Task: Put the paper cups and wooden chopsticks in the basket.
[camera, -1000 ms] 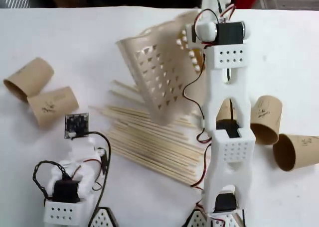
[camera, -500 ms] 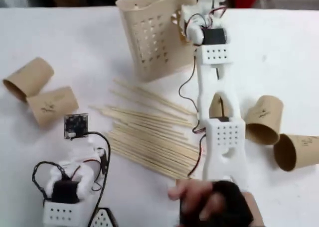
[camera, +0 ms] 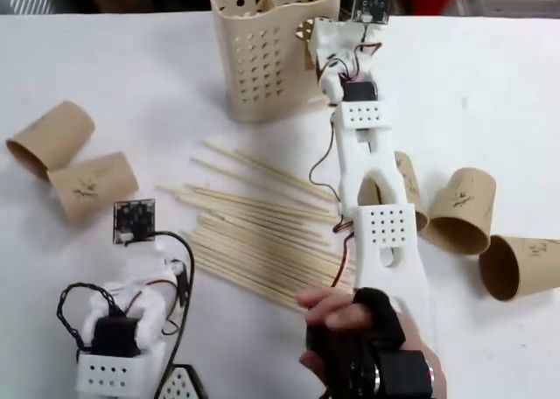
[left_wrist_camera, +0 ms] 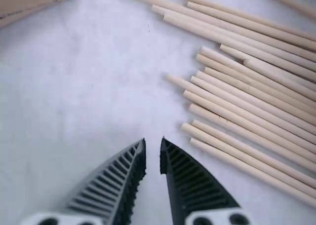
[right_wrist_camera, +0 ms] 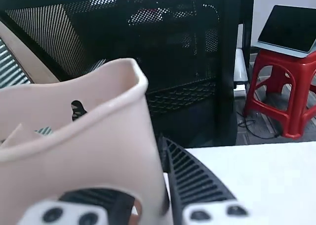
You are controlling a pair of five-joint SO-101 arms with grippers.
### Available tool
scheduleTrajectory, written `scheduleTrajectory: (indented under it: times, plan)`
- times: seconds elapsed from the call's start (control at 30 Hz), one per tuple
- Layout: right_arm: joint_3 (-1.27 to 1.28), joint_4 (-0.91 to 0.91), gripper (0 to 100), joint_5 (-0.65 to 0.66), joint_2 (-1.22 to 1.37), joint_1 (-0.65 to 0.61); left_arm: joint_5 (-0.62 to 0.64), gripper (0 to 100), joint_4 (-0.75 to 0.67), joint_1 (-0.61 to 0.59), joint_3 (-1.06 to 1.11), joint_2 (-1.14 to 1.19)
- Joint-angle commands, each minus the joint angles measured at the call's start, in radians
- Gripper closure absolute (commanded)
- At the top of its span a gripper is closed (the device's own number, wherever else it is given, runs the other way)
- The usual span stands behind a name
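Right fingers (right_wrist_camera: 193, 181) clamp the wall of the upright basket (right_wrist_camera: 84, 131)

Right gripper (right_wrist_camera: 155, 156): clamped on the wall of the basket (right_wrist_camera: 98, 151). One dark ribbed finger (right_wrist_camera: 192, 180) lies against the outer face of the wall. The base of the other finger sits on the inner side, its tip hidden by the wall.

Basket: cream plastic with a rounded rim, standing close to the camera. A keyhole-shaped slot (right_wrist_camera: 76, 109) is visible in the far wall.

Tabletop (right_wrist_camera: 256, 180): white, seen just beside the outer finger.

Background: a black mesh panel (right_wrist_camera: 163, 42) stands beyond the basket. Near it is a red stool (right_wrist_camera: 286, 82) with a dark flat device (right_wrist_camera: 289, 27) lying on its seat. A cable (right_wrist_camera: 252, 124) lies on the floor beside the stool.
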Motion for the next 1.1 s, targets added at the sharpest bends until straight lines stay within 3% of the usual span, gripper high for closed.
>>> scheduleTrajectory:
  times: [0.0, 0.13, 0.33, 0.47, 0.63, 0.8, 1.07]
  plan:
    - [-0.032, -0.010, 98.3, -0.006, 0.021, 0.005, -0.008, 92, -0.017, -0.002, -0.005, -0.005]
    - [-0.044, 0.160, 89.1, -0.006, 0.010, 0.019, -0.008, 92, -0.018, -0.002, -0.005, -0.005]
    - [-0.193, 0.776, 65.0, -0.008, -0.064, 0.028, -0.006, 92, -0.020, -0.002, -0.005, -0.005]
    - [-0.324, 1.076, 60.4, -0.008, -0.081, 0.030, -0.006, 92, -0.020, -0.002, -0.005, -0.005]
    - [-0.422, 1.270, 60.4, -0.006, -0.088, 0.022, -0.006, 92, -0.018, -0.004, -0.005, -0.005]
    - [-0.485, 1.353, 60.4, -0.006, -0.102, 0.012, -0.006, 92, -0.018, -0.005, -0.005, -0.005]
    - [-0.232, 1.395, 60.6, 0.094, -0.203, -0.016, -0.006, 92, -0.017, -0.005, -0.005, -0.005]
